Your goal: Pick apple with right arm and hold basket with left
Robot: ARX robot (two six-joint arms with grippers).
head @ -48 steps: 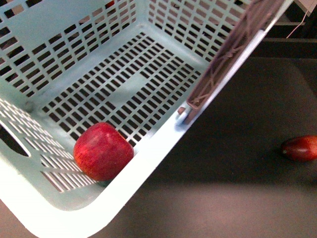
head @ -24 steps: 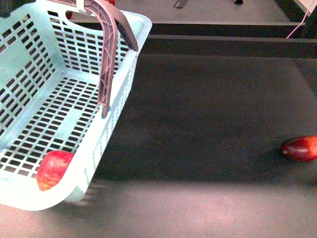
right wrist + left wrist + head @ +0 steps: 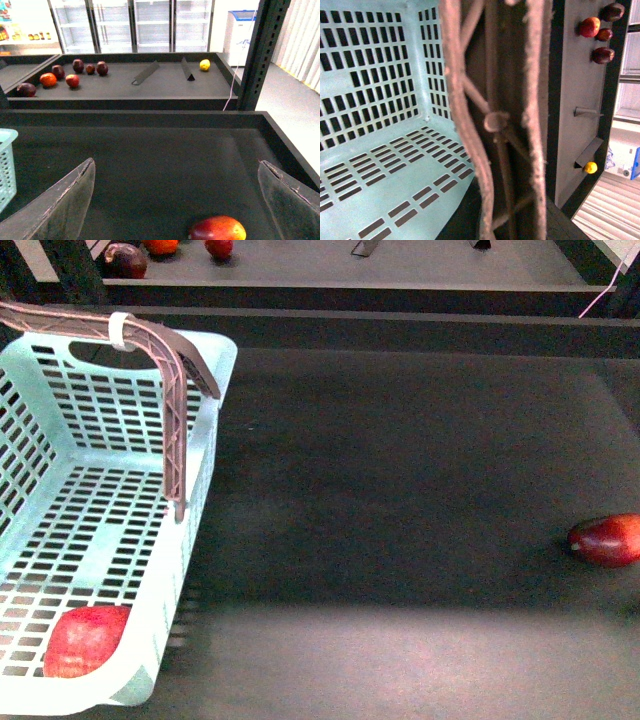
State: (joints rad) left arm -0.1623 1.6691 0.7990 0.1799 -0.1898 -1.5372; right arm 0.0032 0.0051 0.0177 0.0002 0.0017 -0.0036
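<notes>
The pale turquoise basket [image 3: 100,400] stands at the left of the front view, on the dark table. The red apple [image 3: 85,640] lies in its near corner. My left gripper [image 3: 190,440] is shut on the basket's brown ribbed handle. The left wrist view shows that handle close up. My right gripper [image 3: 175,200] is open and empty, its jaws wide apart. It shows only in the right wrist view, just behind a dark red oval fruit [image 3: 217,229]. A basket corner [image 3: 5,165] shows there too.
The dark red oval fruit [image 3: 607,539] lies at the table's right edge. A raised rim [image 3: 400,320] runs along the back. Behind it a shelf holds several fruits [image 3: 50,79], a yellow one [image 3: 204,64] and two dark wedges [image 3: 146,73].
The basket has swung left and away from the camera with the apple in it, and my left gripper moved with it. The oval fruit has not moved.
</notes>
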